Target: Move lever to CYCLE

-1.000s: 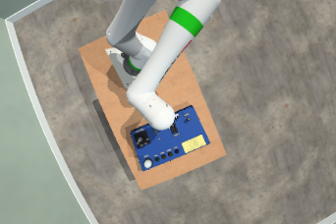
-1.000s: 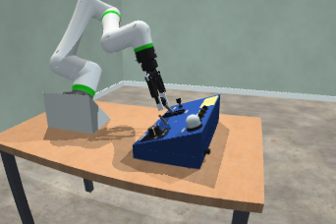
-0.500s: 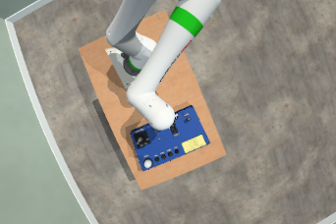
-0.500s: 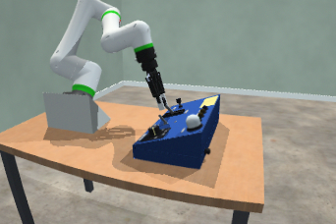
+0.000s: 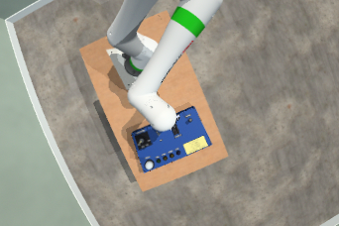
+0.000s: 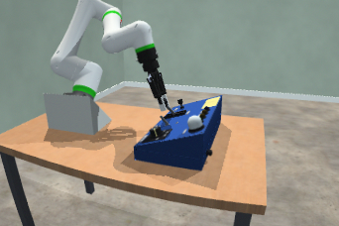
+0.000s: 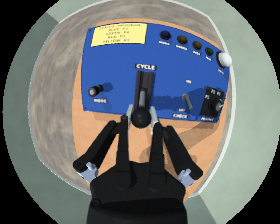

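Note:
The blue console (image 5: 170,140) stands on the wooden table near its front end; it also shows in the exterior view (image 6: 180,134) and the wrist view (image 7: 153,66). Its black lever (image 7: 143,100) sits in a slot, with the CYCLE label (image 7: 145,66) at the slot's far end. The lever's round knob (image 7: 141,117) lies at the near end of the slot. My gripper (image 7: 141,110) is shut on the knob, one finger on each side. In the exterior view the gripper (image 6: 166,104) reaches down onto the console's sloped face.
The console also carries a yellow label plate (image 7: 119,33), a row of dark buttons (image 7: 188,41), a white dome (image 7: 224,60), a small knob (image 7: 95,91) and a toggle block (image 7: 213,102). The arm's grey base (image 6: 71,113) stands at the table's far end.

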Tool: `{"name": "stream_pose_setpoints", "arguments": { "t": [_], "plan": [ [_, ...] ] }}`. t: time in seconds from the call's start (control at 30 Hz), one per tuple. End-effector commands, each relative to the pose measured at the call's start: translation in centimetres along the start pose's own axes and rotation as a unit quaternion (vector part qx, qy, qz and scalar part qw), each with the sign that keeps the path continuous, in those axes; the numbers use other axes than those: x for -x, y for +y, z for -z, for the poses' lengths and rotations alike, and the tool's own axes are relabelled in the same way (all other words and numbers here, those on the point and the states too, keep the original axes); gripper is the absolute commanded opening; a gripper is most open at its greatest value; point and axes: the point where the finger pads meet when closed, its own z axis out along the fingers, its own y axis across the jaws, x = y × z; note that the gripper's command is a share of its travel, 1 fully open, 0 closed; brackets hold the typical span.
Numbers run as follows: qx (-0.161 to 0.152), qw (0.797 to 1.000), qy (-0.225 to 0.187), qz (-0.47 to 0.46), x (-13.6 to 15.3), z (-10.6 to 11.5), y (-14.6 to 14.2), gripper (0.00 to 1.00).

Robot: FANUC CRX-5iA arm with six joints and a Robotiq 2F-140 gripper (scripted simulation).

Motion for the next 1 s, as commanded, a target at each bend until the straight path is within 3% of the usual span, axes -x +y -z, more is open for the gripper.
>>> {"name": "stream_pose_setpoints", "arguments": {
  "t": [0.0,0.97],
  "plan": [
    [0.000,1.000,0.000,0.000,-0.01,0.01,0.01,0.00],
    [0.000,1.000,0.000,0.000,-0.36,0.17,0.01,0.00]
  ]
}}
